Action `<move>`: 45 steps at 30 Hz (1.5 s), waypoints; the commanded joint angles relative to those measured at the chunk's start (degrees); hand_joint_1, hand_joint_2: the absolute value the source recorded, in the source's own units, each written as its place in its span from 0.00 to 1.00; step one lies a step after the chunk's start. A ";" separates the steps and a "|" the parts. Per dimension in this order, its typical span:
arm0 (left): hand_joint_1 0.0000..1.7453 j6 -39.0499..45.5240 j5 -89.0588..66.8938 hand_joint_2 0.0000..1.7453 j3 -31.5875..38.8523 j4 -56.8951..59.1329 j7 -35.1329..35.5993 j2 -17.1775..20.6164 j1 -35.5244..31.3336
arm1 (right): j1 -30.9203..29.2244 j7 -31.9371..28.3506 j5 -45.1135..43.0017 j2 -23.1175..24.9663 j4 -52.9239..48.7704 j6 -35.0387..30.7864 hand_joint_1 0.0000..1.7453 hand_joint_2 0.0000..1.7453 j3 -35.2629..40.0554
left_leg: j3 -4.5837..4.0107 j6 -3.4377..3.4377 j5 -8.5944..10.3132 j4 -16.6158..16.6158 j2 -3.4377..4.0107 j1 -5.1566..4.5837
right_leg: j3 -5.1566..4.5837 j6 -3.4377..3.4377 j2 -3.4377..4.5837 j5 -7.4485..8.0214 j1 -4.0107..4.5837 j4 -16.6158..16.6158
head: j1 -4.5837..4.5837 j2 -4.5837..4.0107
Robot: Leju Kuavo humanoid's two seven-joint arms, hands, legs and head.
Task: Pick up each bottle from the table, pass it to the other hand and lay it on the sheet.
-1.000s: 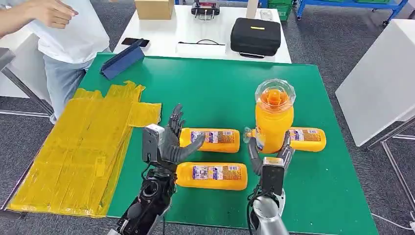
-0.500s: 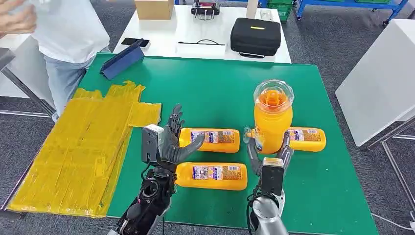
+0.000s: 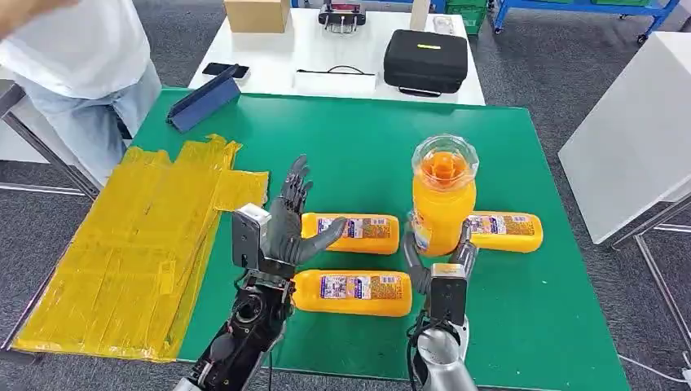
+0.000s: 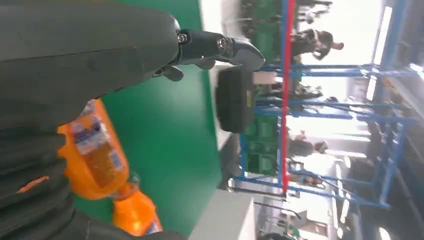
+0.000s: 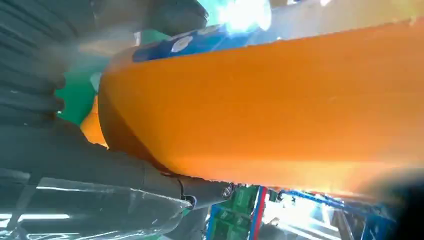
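An orange bottle (image 3: 443, 195) is gripped upright in the right hand (image 3: 436, 262), its clear cap turned toward the camera, and is held above the green table (image 3: 367, 138). The fingers of that hand are wrapped around the lower body of the bottle, as is confirmed in the right wrist view, where the orange body (image 5: 260, 105) is pressed against the dark fingers (image 5: 150, 172).

The left hand (image 3: 287, 228) is raised with its palm turned toward the held bottle; its fingers are spread apart and nothing is held in it (the thumb points toward the nearest lying bottle).

Three more bottles are lying flat on the table: one (image 3: 358, 233) just beside the left hand, one (image 3: 352, 292) nearer the robot between the two arms, and one (image 3: 505, 231) partly hidden behind the held bottle.

A yellow sheet (image 3: 138, 252) is spread over the left part of the table, well apart from the bottles. A person in a white shirt (image 3: 77, 57) is standing at the far left corner. A black case (image 3: 425, 59) is seen on the white table beyond.
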 commanded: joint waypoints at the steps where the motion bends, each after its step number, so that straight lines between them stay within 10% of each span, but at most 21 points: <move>1: 0.00 -2.79 -3.48 1.00 -5.04 -4.76 2.81 1.64 -2.87 | -2.34 11.59 17.19 -1.00 4.03 -1.86 1.00 1.00 -1.78 | 0.08 -0.11 -0.04 0.01 0.04 0.05 | 0.10 -0.09 0.01 -0.02 0.05 -0.04 | 0.00 0.00; 16: 0.00 -4.65 -2.94 1.00 -5.95 -4.33 4.25 0.72 -3.77 | 2.78 22.21 33.35 -1.45 -4.09 -1.43 1.00 1.00 -4.75 | 0.26 -0.20 -0.13 0.03 -0.06 0.09 | 0.33 -0.16 -0.13 -0.13 0.10 -0.09 | 0.00 0.00; 45: 0.00 -19.66 4.49 1.00 -15.61 5.70 10.13 0.72 -6.23 | 5.39 22.49 33.18 -1.18 -6.52 -0.44 1.00 1.00 -6.20 | 0.26 -0.18 -0.08 -0.03 0.05 0.07 | 0.27 -0.14 -0.02 -0.05 0.08 -0.12 | -0.02 0.00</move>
